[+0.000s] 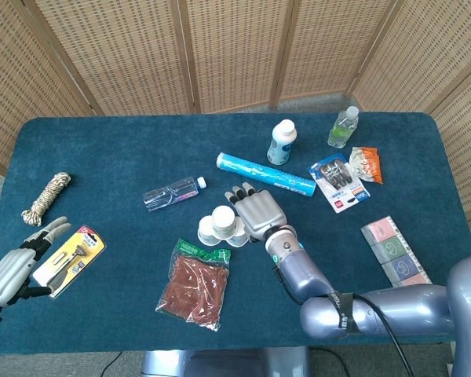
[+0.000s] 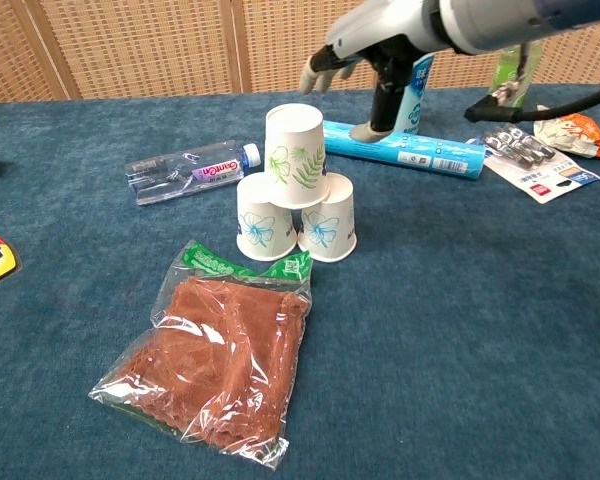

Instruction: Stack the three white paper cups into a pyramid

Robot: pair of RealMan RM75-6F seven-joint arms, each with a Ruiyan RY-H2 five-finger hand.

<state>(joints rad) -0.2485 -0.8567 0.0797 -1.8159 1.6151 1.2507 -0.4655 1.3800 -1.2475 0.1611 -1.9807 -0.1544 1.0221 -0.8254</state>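
Three white paper cups with leaf and flower prints stand upside down as a pyramid. The top cup (image 2: 296, 155) (image 1: 224, 217) rests across the left bottom cup (image 2: 261, 222) and the right bottom cup (image 2: 328, 223). My right hand (image 2: 372, 72) (image 1: 257, 209) hangs just right of the top cup, fingers spread, clear of it and holding nothing. My left hand (image 1: 20, 261) hovers open above the table's left front edge, beside a carded tool pack (image 1: 69, 260).
A bag of red-brown cloth (image 2: 217, 362) lies just in front of the cups. A crushed clear bottle (image 2: 183, 163) and a blue tube (image 2: 410, 149) lie behind them. Bottles, battery pack and snack bag sit at the back right, a rope coil (image 1: 45, 197) at the far left.
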